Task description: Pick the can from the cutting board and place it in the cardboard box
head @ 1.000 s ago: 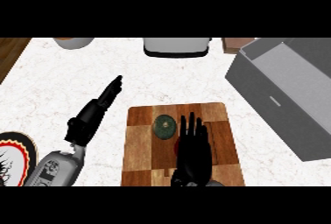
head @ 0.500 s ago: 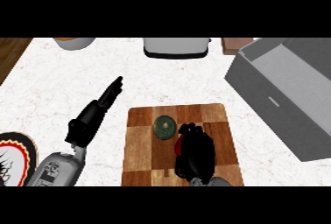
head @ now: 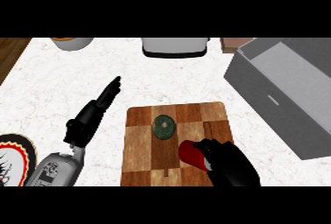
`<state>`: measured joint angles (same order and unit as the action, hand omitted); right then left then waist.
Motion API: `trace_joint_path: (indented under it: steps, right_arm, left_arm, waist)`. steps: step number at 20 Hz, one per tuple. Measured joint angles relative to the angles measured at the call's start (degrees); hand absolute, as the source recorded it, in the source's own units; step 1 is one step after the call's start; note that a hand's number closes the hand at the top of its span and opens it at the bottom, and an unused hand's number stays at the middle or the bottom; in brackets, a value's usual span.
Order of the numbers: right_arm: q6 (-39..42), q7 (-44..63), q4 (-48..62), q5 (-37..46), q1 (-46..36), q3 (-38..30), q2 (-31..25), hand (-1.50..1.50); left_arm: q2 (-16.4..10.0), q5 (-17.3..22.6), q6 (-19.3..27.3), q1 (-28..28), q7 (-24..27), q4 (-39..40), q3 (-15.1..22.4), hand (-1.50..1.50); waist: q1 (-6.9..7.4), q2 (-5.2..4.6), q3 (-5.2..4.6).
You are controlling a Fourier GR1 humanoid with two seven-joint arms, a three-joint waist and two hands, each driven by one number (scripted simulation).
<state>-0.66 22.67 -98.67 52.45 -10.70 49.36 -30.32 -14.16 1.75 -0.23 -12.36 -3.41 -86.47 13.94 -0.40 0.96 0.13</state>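
Over the lower right part of the wooden cutting board (head: 145,144), the right hand (head: 229,164) is curled round a red can (head: 189,154). The can is tilted, with a pale end facing the lower right. The fingers (head: 216,146) wrap over its upper side and hide much of it. Whether the can touches the board or is held clear of it cannot be told from this view.

A dark green round disc (head: 164,127) sits near the board's middle, just up and left of the can and apart from both hands. What it is cannot be told.

The left hand (head: 97,116) is over the white marbled counter (head: 65,78), left of the board. Its fingers are straight and pressed together, pointing up and to the right, and it holds nothing. Its grey forearm (head: 55,168) enters from the lower left.

The cardboard box (head: 271,100) stands at the right side, grey in this view, with its top open. It is well apart from the can.

A plate (head: 13,159) with a dark and yellow patterned rim shows at the lower left edge. Along the far edge stand a white appliance (head: 174,46) and a pale bowl (head: 71,42).
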Motion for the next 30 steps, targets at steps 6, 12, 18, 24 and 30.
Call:
trace_joint_path:
  steps: [6, 12, 18, 24, 30]
  right_arm:
    - [-10.5, -21.2, -2.6, -5.6, 3.3, -6.5, -17.5, 1.5]
    - [-19.6, -41.0, -3.2, -19.3, 8.9, -16.7, -30.4, 1.5]
    - [-20.9, -59.8, -2.3, -37.3, 14.6, -26.6, -38.6, 1.5]
    - [-13.1, -74.1, 4.3, -56.9, 19.1, -39.4, -44.1, 1.5]
    - [-1.7, -81.9, 16.9, -69.4, 22.5, -52.2, -48.6, 1.5]
  left_arm:
    - [-0.2, 0.0, 0.3, 0.9, 0.4, -0.1, -0.6, 0.0]
    - [-0.6, 0.2, 0.8, 2.0, -0.1, -0.9, -1.4, 0.0]
    - [-1.2, 0.5, 0.8, 2.8, 0.0, -1.2, -2.5, 0.0]
    - [-1.3, 0.2, 0.8, 3.9, 0.1, -1.8, -2.5, 0.0]
    - [-0.8, -0.4, 0.1, 3.0, -0.1, -1.7, -1.9, 0.0]
  waist:
    - [-1.71, -0.62, 0.26]
    - [-3.04, -0.53, 0.26]
    - [-4.37, -0.29, 0.19]
    - [-4.8, -0.11, 0.06]
    - [-2.85, -0.45, -0.08]
